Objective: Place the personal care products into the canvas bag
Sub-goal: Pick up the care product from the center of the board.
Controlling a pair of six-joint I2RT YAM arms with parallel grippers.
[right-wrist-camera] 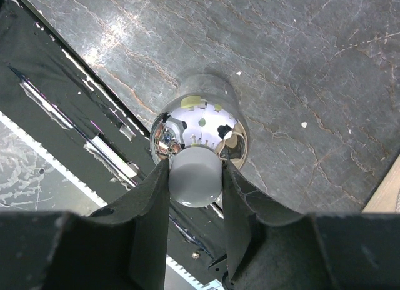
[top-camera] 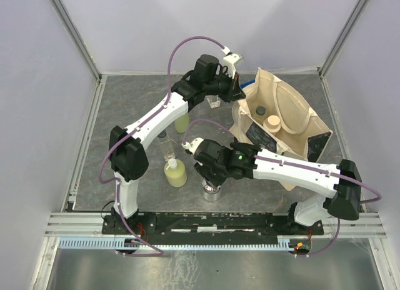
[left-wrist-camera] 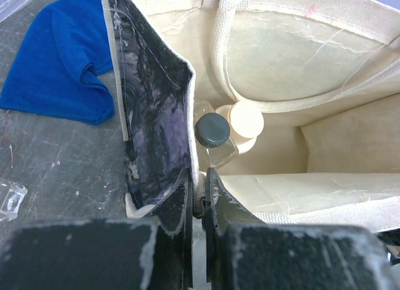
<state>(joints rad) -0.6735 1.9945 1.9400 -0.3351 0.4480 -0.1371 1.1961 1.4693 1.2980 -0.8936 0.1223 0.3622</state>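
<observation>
Bottles and jars are partly inside the canvas bag (top-camera: 294,109) and partly out on the grey table (top-camera: 125,102). From above I see the bag at the back right with its mouth open, and a black-capped bottle (top-camera: 260,110) and a beige jar (top-camera: 273,121) side by side in it. Out on the table stand a yellow-green bottle (top-camera: 175,173), a clear bottle (top-camera: 165,146) just behind it, and another yellow-green bottle (top-camera: 182,122) half under the left arm. The silvery bottle (top-camera: 211,191) stands near the front, right under the right gripper (top-camera: 210,179). The left gripper (top-camera: 236,89) is at the bag's back left corner. Only the left wrist camera shows what it does there: its fingers (left-wrist-camera: 181,227) are pinched shut on the bag's rim, next to the dark panel (left-wrist-camera: 153,115). That camera also shows the blue cloth (left-wrist-camera: 56,59) on the table outside the bag. Only the right wrist camera shows the right gripper's fingers (right-wrist-camera: 147,209) up close. They press on both sides of the silvery bottle's grey cap (right-wrist-camera: 195,175), and the shiny bottle stands upright on the table.
</observation>
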